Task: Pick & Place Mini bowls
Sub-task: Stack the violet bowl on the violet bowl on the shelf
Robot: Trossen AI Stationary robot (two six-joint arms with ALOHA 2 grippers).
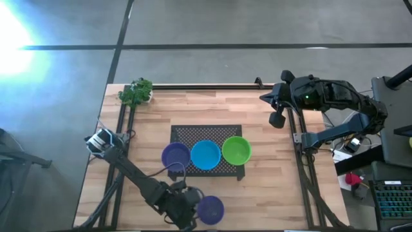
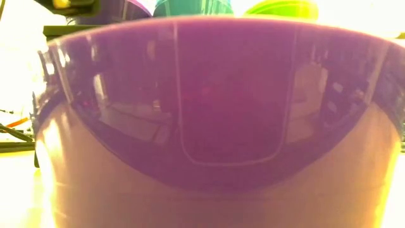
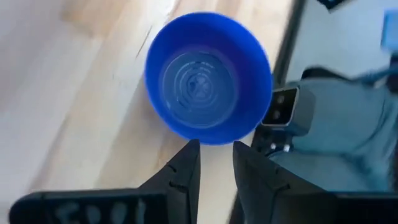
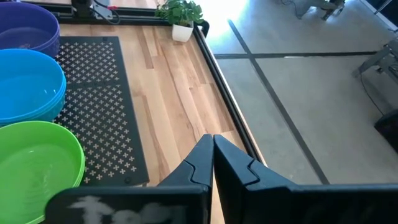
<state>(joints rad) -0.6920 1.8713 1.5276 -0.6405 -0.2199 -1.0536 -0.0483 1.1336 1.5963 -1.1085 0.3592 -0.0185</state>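
Note:
A purple mini bowl [image 1: 210, 207] stands upright on the wood near the table's near edge and fills the low view [image 2: 221, 114]. My left gripper [image 1: 183, 205] is beside it, on its left. In the left wrist view the two fingers stand a narrow gap apart [image 3: 216, 149] right at the bowl's rim [image 3: 208, 78]. Three more bowls stand in a row on the black mesh mat [image 1: 193, 134]: purple [image 1: 175, 155], blue [image 1: 205, 154], lime green [image 1: 236, 150]. My right gripper [image 4: 212, 144] is shut and empty, raised at the table's far right side [image 1: 277, 106]. My left gripper has its fingertips [image 3: 189, 152] at the left side of the purple bowl's rim [image 3: 214, 140], coming from above. Both tips lie outside the rim, and the rim is not between them. Whether they touch it cannot be told.
A small leafy plant [image 1: 136, 92] stands at the far left corner. Black rails run along the table's left and right sides [image 1: 301, 161]. Bare wood lies between the mat and the right rail [image 4: 180, 106]. Equipment sits beyond the right edge.

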